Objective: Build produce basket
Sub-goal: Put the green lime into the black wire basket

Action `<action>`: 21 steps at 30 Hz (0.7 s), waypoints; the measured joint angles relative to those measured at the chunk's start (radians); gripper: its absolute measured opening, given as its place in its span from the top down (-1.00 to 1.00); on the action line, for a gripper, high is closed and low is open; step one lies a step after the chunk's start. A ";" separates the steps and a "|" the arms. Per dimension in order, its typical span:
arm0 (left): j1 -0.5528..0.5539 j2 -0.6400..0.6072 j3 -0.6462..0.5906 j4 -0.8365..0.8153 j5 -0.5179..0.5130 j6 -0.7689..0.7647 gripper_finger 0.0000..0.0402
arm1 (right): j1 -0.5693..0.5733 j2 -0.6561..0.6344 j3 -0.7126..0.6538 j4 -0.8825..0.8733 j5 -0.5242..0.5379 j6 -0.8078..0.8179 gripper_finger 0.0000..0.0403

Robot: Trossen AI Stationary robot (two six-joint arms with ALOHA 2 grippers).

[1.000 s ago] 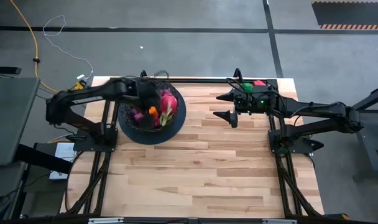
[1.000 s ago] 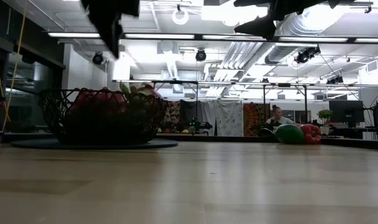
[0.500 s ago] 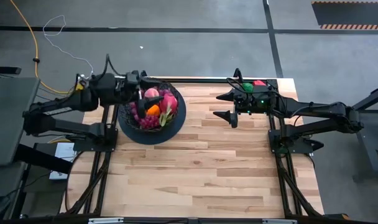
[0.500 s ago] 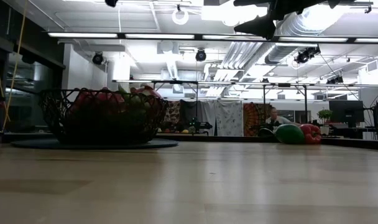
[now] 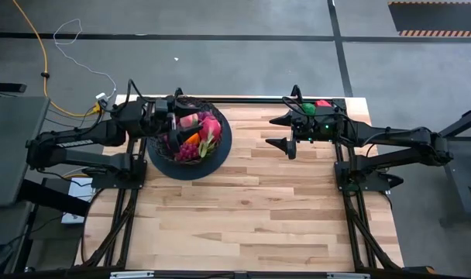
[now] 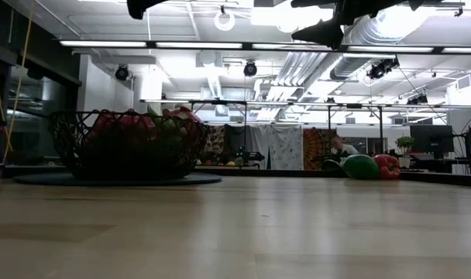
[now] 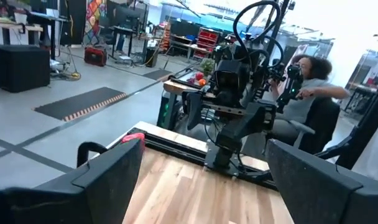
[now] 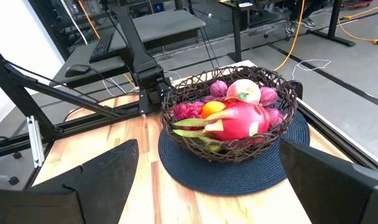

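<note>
Upper left of the overhead frame: left gripper (image 5: 170, 118), fingers spread and empty, above the filled basket (image 5: 217, 149); right gripper (image 5: 280, 132) released at upper right

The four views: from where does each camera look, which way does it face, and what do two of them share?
High view: above the table, facing straight down; shows both arms, the left gripper over the basket, the right gripper open.
Low view: at table-top height, facing level across to the room; gripper tips hang in from the top.
Left wrist view: on the left wrist, facing across the table at the right arm; its own open fingers show.
Right wrist view: on the right wrist, facing the basket; its own fingers show.
Shared: high, low and right wrist views all show the basket.
</note>
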 joint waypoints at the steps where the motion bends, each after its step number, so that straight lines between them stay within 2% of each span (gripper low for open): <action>1: 0.000 0.000 0.000 0.000 0.000 0.010 -0.66 | 0.000 0.000 0.000 0.000 0.000 0.000 -0.87; 21: 0.000 0.000 0.000 -0.001 -0.002 0.014 -0.66 | 0.000 0.000 0.000 0.000 0.039 0.044 -0.87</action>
